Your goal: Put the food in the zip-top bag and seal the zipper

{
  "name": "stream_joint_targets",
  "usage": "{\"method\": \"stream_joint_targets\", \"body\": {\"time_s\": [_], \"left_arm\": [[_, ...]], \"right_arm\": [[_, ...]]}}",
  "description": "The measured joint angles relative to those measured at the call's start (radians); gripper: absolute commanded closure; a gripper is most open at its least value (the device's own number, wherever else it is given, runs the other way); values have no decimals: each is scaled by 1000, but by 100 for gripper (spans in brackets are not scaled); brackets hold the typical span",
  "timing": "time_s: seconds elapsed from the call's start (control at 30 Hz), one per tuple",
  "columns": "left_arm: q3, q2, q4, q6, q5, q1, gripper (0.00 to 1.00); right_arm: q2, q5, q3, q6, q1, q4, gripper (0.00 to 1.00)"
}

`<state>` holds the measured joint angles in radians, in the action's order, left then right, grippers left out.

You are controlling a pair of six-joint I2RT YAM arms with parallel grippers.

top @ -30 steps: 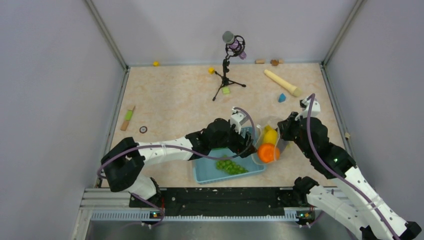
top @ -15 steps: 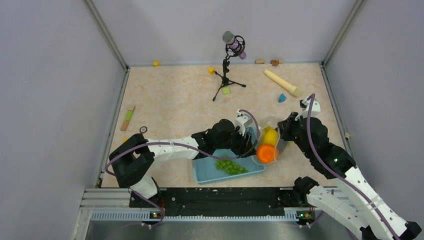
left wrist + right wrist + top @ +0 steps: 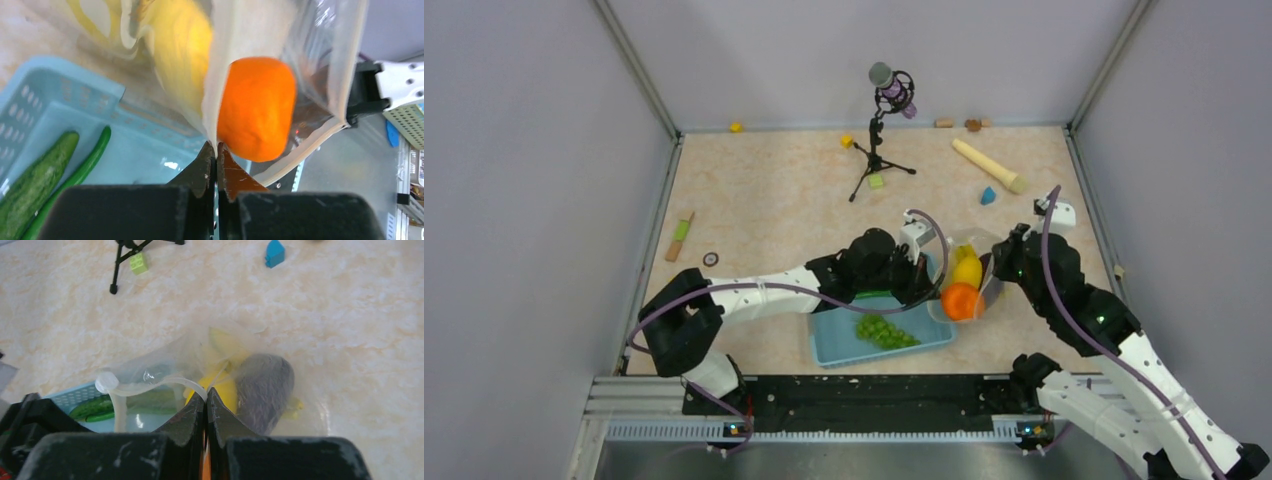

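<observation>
The clear zip-top bag (image 3: 977, 262) hangs between both grippers beside the basket. Inside it are an orange (image 3: 256, 107), a yellow oval fruit (image 3: 182, 45), a dark eggplant (image 3: 262, 387) and a banana (image 3: 220, 342). My left gripper (image 3: 216, 146) is shut on the bag's near mouth edge, just under the orange. My right gripper (image 3: 206, 391) is shut on the whitish zipper (image 3: 150, 387) on the opposite side. Green grapes (image 3: 884, 332) and a cucumber (image 3: 37, 185) lie in the light blue basket (image 3: 839, 352).
A microphone tripod (image 3: 879, 150) stands mid-table. A beige cylinder (image 3: 989, 165), a blue block (image 3: 988, 195), a green block (image 3: 876, 181) and a yellow block (image 3: 846, 140) lie around it. Grey walls enclose the table on three sides.
My left gripper moved right to the bag's mouth and shut on its edge. My right arm shifted slightly right, and the bag with its fruit moved along.
</observation>
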<state>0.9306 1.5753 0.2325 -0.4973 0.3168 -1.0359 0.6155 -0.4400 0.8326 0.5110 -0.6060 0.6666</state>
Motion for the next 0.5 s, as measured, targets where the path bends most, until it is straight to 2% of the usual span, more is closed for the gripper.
{"method": "stream_joint_targets", "body": {"time_s": [0.17,0.3,0.5], "left_arm": [[158,-4,-99,25,8,0,100],[343,-2,-203,61,1,2,100],[591,48,-320,118,-85,21,100]], "right_arm": [[30,-128,117,53,0,149,100],[62,-222,246,89,0,282,100],[110,-311,350,129,0,444,100]]}}
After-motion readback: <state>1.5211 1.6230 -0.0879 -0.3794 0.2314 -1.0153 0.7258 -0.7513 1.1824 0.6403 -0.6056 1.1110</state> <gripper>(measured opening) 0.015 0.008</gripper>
